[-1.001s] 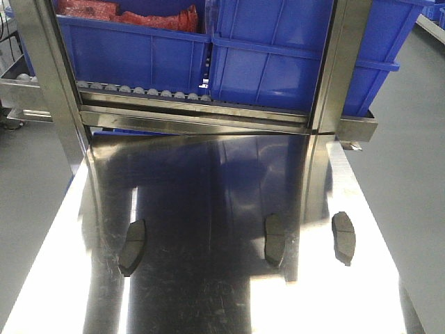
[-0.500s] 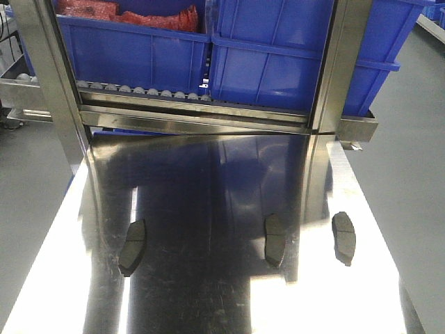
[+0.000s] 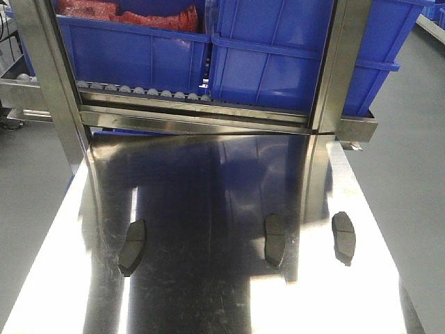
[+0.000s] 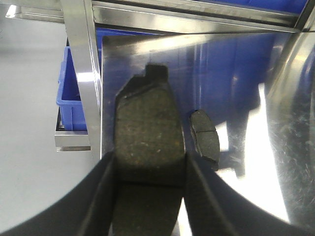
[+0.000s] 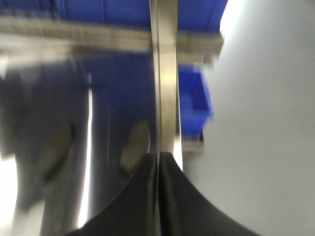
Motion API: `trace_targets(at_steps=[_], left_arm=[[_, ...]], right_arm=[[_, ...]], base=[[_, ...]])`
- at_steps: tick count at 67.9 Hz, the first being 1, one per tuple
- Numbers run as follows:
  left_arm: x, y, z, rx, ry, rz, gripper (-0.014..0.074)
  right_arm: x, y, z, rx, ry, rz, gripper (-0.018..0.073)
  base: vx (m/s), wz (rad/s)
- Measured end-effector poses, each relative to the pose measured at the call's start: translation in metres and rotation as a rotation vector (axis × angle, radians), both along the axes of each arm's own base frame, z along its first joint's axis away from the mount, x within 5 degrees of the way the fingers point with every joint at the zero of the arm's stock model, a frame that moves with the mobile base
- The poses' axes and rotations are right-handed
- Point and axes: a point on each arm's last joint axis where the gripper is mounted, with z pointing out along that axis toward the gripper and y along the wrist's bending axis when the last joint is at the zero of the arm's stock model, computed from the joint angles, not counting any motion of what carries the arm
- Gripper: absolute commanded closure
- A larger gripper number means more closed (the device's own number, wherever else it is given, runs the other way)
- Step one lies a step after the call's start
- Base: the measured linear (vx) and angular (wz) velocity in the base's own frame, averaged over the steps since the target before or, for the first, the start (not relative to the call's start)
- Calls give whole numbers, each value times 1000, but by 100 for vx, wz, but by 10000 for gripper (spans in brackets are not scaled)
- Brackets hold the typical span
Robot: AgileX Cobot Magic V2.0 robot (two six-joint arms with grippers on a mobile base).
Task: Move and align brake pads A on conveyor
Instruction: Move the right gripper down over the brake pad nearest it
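On the shiny steel table (image 3: 208, 174) lie, flat and dark, a middle pad (image 3: 275, 239), a right pad (image 3: 343, 236) near it, and a left pad (image 3: 132, 246) well apart from the middle pad.

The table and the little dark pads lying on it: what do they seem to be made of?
The table looks like polished stainless steel: mirror-bright, reflecting the blue bins, finely scratched. The pads look like matte, grainy dark-grey pressed composite, probably; the pad in the left end effector shows pale specks up close.
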Motion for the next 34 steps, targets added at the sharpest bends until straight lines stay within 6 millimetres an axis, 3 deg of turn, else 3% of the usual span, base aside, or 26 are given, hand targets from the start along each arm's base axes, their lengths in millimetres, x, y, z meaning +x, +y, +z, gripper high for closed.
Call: trace_targets(at_steps=[13, 34], left_arm=[[0, 0, 0, 0, 0, 0, 603], [0, 0, 0, 0, 0, 0, 603]], right_arm=[[17, 3, -15, 28, 331, 7, 571], [22, 2, -27, 67, 462, -48, 547]], base=[[0, 0], [0, 0]])
